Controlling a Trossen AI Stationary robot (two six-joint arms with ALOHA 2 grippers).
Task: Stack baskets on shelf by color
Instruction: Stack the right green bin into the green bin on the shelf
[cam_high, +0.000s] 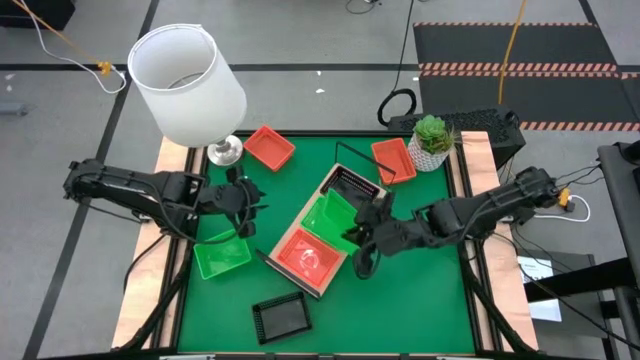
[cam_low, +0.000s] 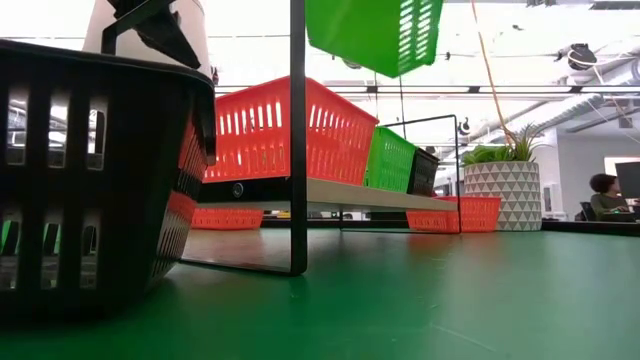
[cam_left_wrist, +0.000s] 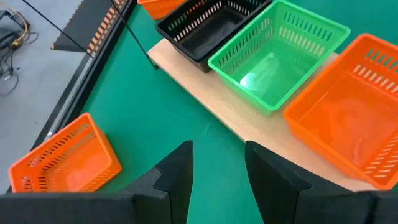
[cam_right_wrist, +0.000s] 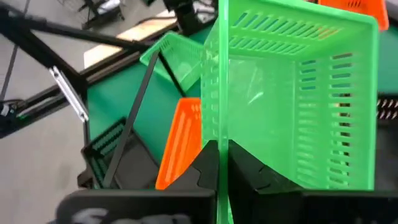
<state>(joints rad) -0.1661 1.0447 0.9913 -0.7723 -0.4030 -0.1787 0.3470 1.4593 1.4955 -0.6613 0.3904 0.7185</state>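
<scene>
My right gripper (cam_right_wrist: 217, 163) pinches the wall of a green basket (cam_right_wrist: 292, 93), lifted above the shelf (cam_left_wrist: 211, 102). 3 baskets sit there, 1 per color. My left gripper (cam_left_wrist: 217, 174) hangs half open and empty. 4 baskets wait on the table.

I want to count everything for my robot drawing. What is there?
orange baskets: three, orange; shelf, by lamp, by plant
green baskets: three, green; shelf, mat's left, one held in the air
black baskets: two seen, black; shelf, mat's front
shelf: one, light wood; mat's middle
lamp: one, white; back left
plant: one, green, patterned pot; back right
mat: one, green; covers table
left fingers: open, empty, beside shelf
right fingers: shut on the raised green basket
</scene>
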